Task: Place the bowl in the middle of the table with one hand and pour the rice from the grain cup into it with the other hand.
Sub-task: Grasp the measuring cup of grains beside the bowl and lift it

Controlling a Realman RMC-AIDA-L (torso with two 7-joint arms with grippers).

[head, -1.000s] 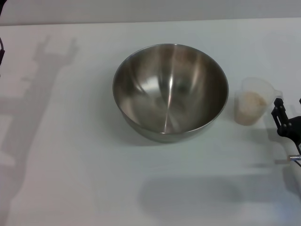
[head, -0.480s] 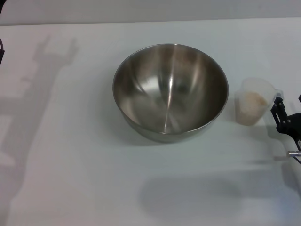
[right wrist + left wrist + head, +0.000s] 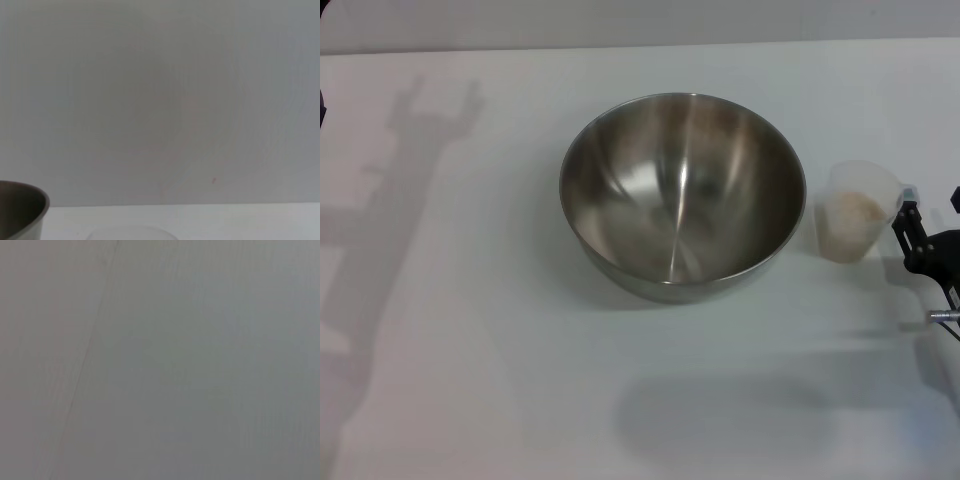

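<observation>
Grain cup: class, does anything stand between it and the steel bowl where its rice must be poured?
Nothing visible does. The grain cup stands upright on the table just beside the bowl, apart from it, with only bare tabletop between them. The right pincer is at the cup's far side, away from the bowl.

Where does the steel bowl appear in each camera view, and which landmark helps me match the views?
Head view: the bowl stands in the middle of the table, left of the grain cup.
Left wrist view: the bowl is not in it.
Right wrist view: only part of its rim and wall shows, at the lower left corner.
Shared landmark: the grain cup, whose rim shows faintly beside the bowl.
</observation>
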